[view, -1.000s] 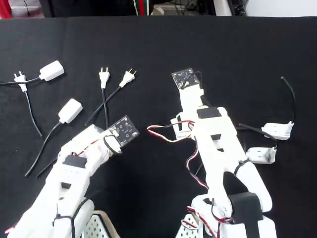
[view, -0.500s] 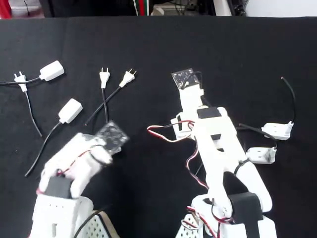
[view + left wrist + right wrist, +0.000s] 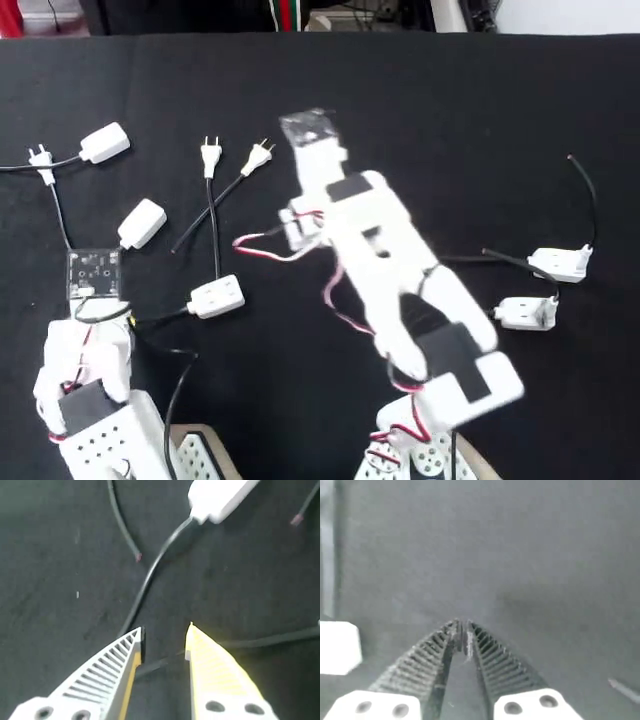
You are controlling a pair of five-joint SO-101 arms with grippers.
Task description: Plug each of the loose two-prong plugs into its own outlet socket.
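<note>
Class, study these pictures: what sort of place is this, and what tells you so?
Probably a robotics lab bench: the left arm and right arm stand at a black table, with a loose plug and a white socket laid out for practice.

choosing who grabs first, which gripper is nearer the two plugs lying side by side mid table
Right. The right gripper is just beside the plugs; the left gripper is farther off, by a white socket.

One white two-prong plug on a black cord is laid just beside a second plug, both unplugged. A third plug is laid near a white oblong outlet socket.
</note>
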